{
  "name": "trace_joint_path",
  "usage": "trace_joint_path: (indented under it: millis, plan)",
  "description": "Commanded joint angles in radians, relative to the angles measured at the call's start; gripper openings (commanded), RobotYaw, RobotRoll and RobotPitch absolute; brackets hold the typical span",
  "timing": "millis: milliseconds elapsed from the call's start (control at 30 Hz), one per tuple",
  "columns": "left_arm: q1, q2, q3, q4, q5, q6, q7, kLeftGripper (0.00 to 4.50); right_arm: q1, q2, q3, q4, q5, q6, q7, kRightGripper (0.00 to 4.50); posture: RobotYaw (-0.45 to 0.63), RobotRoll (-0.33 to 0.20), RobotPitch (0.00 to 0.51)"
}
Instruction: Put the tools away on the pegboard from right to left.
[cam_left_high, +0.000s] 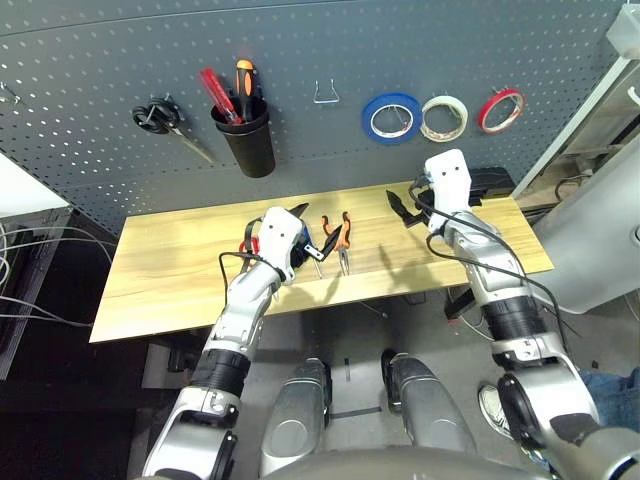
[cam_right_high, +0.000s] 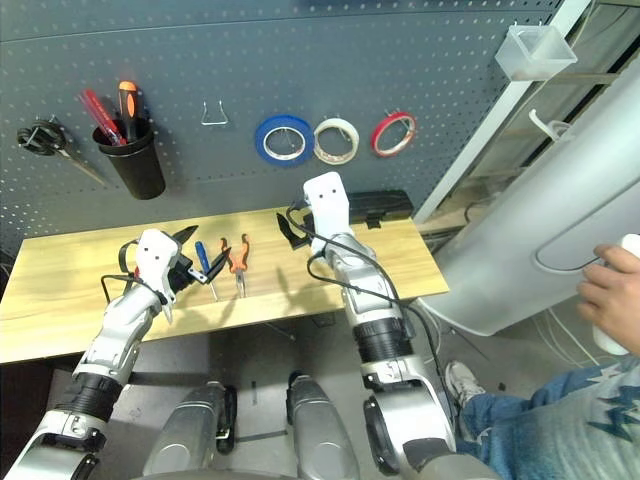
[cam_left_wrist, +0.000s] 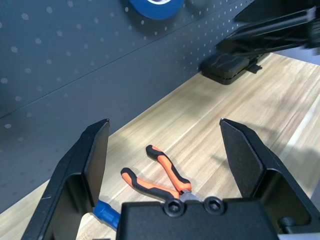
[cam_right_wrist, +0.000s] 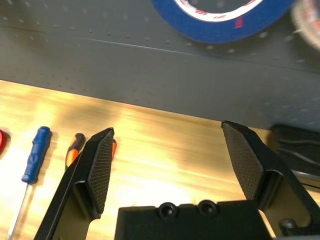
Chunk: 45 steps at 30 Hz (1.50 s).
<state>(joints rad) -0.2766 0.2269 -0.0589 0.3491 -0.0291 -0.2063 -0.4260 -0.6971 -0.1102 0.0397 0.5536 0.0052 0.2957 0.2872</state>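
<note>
Blue tape ring (cam_left_high: 391, 117) hangs on pegboard (cam_left_high: 300, 60); both pincers spread, empty; pliers (cam_left_high: 342, 238) mid-table.

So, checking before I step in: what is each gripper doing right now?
Left gripper: open, holding nothing.
Right gripper: open, holding nothing.

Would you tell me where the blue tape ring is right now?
The blue tape ring hangs on the pegboard, just left of the white tape ring, above the right gripper.
</note>
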Motion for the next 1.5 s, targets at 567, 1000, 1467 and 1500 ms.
trace_joint_path:
  millis: [567,1000,1467,1500]
  plan:
    - [0.004,0.015,-0.048,0.017,0.105,0.196,0.067,4.5,-0.272,0.164,-0.132,0.63,0.062,-0.043,-0.141,4.45,0.15,0.0,0.282]
    - [0.114,0.02,-0.061,-0.156,0.105,0.285,0.068,4.5,-0.298,0.193,-0.151,0.712,0.05,-0.083,-0.226,4.45,0.22,0.0,0.367]
    - [0.252,0.019,-0.063,-0.325,0.103,0.373,0.078,4.5,-0.32,0.208,-0.173,0.744,0.051,-0.093,-0.274,4.06,0.26,0.0,0.405]
    - [0.256,0.018,-0.065,-0.332,0.103,0.376,0.079,4.5,-0.321,0.208,-0.176,0.745,0.051,-0.092,-0.278,3.84,0.27,0.0,0.404]
